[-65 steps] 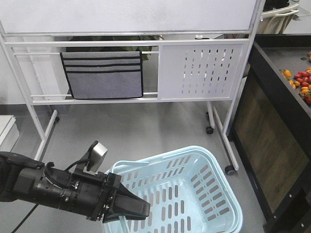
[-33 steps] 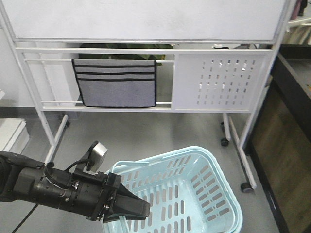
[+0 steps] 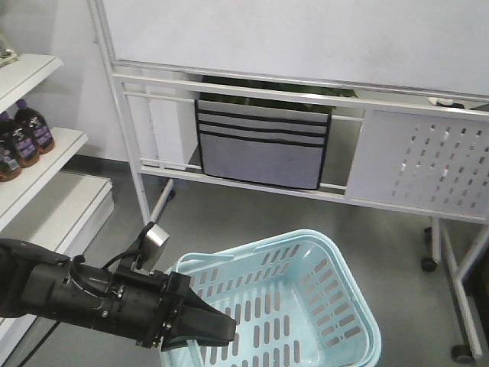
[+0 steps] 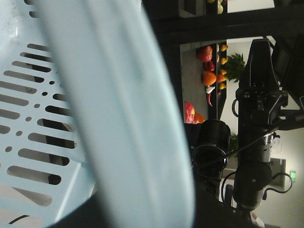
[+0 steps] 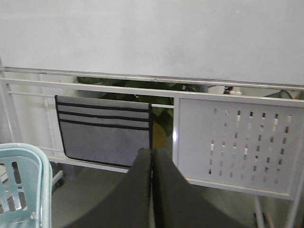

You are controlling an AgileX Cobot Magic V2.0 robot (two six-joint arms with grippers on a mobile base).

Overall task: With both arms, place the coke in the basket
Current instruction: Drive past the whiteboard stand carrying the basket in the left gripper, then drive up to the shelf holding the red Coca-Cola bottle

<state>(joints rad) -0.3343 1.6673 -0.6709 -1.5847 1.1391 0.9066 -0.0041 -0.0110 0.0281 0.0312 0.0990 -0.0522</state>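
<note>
Left gripper (image 3: 226,330) clamped on basket (image 3: 252,248) handle; right gripper (image 5: 151,155) pressed together; labels on shelf bottles (image 3: 36,128) too small to read.

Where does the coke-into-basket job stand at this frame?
Done: the left gripper is clamped on the handle of the basket. In hand: nothing else, the right gripper is shut and empty. Left: the coke is not in view and the visible basket interior is empty, so picking and placing remain.
</note>
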